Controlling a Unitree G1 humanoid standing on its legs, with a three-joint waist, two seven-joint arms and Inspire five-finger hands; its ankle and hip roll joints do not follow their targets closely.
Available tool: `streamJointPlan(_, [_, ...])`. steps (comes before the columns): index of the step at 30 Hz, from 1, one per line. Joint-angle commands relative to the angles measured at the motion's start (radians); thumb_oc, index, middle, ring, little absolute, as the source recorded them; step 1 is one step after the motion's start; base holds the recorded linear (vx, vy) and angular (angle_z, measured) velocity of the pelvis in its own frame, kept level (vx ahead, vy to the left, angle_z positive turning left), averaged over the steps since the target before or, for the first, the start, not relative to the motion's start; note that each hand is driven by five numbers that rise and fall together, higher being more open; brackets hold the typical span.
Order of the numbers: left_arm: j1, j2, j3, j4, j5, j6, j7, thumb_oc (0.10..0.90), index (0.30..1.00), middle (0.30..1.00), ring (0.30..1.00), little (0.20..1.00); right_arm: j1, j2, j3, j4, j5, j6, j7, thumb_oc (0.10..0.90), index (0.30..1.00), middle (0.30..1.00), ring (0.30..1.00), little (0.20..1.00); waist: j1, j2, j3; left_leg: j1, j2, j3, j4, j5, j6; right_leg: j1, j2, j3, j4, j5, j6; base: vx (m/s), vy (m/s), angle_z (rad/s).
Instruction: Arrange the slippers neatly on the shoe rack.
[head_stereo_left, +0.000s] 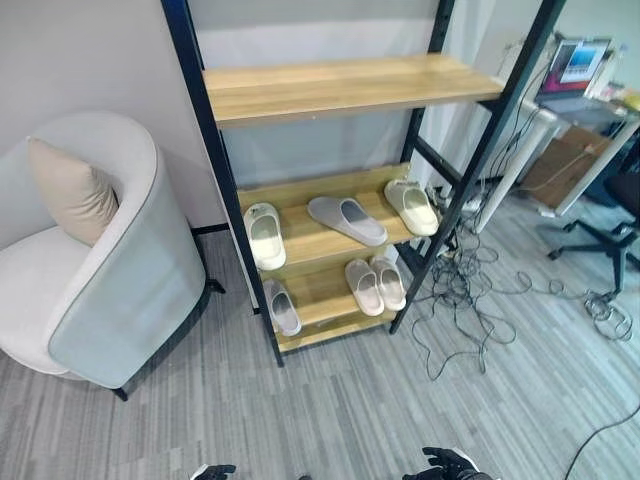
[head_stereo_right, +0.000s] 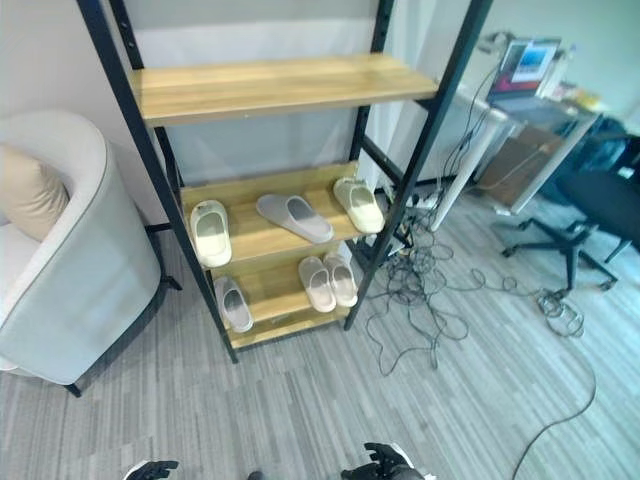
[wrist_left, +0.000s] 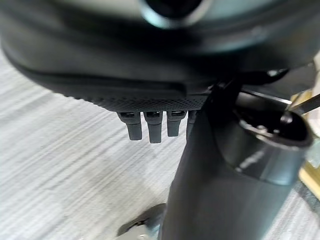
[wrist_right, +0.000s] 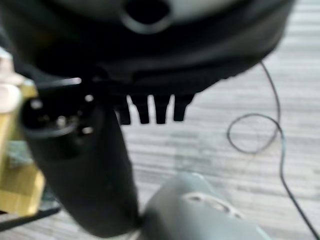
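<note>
The shoe rack (head_stereo_left: 215, 150) has a black frame and wooden shelves. On its middle shelf lie a cream slipper (head_stereo_left: 264, 233) at the left, a grey slipper (head_stereo_left: 346, 219) set slantwise in the middle, and another cream slipper (head_stereo_left: 411, 205) at the right. The bottom shelf holds a grey slipper (head_stereo_left: 282, 306) at the left and a beige pair (head_stereo_left: 375, 285) side by side at the right. The top shelf (head_stereo_left: 340, 85) is bare. My left hand (wrist_left: 150, 127) and right hand (wrist_right: 150, 107) hang low over the floor, far from the rack, fingers straight and holding nothing.
A white armchair (head_stereo_left: 110, 270) with a beige cushion (head_stereo_left: 70, 190) stands just left of the rack. A tangle of cables (head_stereo_left: 460, 290) lies on the floor to the rack's right. Further right are a desk with a laptop (head_stereo_left: 575, 70) and an office chair (head_stereo_left: 610, 230).
</note>
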Motion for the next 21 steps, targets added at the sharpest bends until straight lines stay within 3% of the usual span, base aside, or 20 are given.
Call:
streamJointPlan(1, [-0.038,-0.016,-0.003,0.024,0.015,-0.018,0.013,0.800,0.900,0.900,0.900,0.900,0.011,-0.048,0.001,0.005,0.004,0.006,-0.005,0.800,0.900,0.900,0.900,0.900,-0.004,0.039,-0.003,-0.058,0.012,-0.033,0.011,0.013,-0.103,0.056,0.051,-0.011,-0.246,0.144,-0.017,0.22,-0.231,0.57])
streamJointPlan(5, [-0.054,-0.014,0.000,0.023,0.018,-0.018,0.023,0.800,0.900,0.900,0.900,0.900,0.011,-0.051,-0.009,0.007,-0.001,0.021,-0.010,0.800,0.900,0.900,0.900,0.900,-0.067,0.042,0.016,-0.012,0.053,-0.013,0.002,-0.014,-0.148,-0.011,0.002,0.047,-0.411,0.244,0.027,0.23,-0.257,0.60])
streamJointPlan(9, [-0.036,-0.017,0.010,0.036,0.022,-0.015,0.023,0.800,0.900,0.900,0.900,0.900,0.025,-0.049,-0.006,0.012,-0.010,0.025,-0.008,0.800,0.900,0.900,0.900,0.900,-0.068,0.016,0.004,0.018,0.065,-0.004,0.002,-0.036,-0.166,0.027,-0.008,0.031,-0.422,0.264,0.032,0.24,-0.322,0.48])
streamJointPlan(10, [-0.030,-0.019,0.018,0.041,0.020,-0.012,0.022,0.800,0.900,0.900,0.900,0.900,0.035,-0.044,-0.007,0.012,-0.009,0.020,-0.008,0.800,0.900,0.900,0.900,0.900,-0.073,0.006,-0.003,0.020,0.096,0.003,0.002,-0.037,-0.189,0.047,0.006,0.036,-0.407,0.248,0.027,0.12,-0.229,0.20])
streamJointPlan(14, [-0.035,-0.025,0.019,0.031,-0.002,-0.014,0.027,0.800,0.900,0.900,0.900,0.900,0.038,-0.052,-0.009,0.012,0.021,0.013,-0.013,0.800,0.900,0.900,0.900,0.900,-0.070,-0.004,0.006,-0.026,0.150,-0.013,0.041,-0.014,-0.225,0.078,0.036,0.021,-0.379,0.195,0.001,0.10,-0.333,0.44])
streamJointPlan(17, [-0.043,-0.027,0.011,0.017,-0.017,-0.017,0.028,0.800,0.900,0.900,0.900,0.900,0.040,-0.059,-0.006,0.016,0.038,0.010,-0.016,0.800,0.900,0.900,0.900,0.900,-0.067,-0.020,0.015,-0.074,0.173,-0.021,0.130,-0.026,-0.216,0.089,0.049,0.023,-0.353,0.154,-0.028,0.04,-0.196,0.15])
streamJointPlan(21, [-0.037,-0.029,0.001,0.023,-0.014,-0.014,0.025,0.800,0.900,0.900,0.900,0.900,0.046,-0.065,-0.007,0.023,0.041,0.012,-0.013,0.800,0.900,0.900,0.900,0.900,-0.064,-0.018,0.000,-0.070,0.144,-0.031,0.116,-0.036,-0.192,0.116,0.070,0.009,-0.348,0.132,-0.045,0.09,-0.134,0.16])
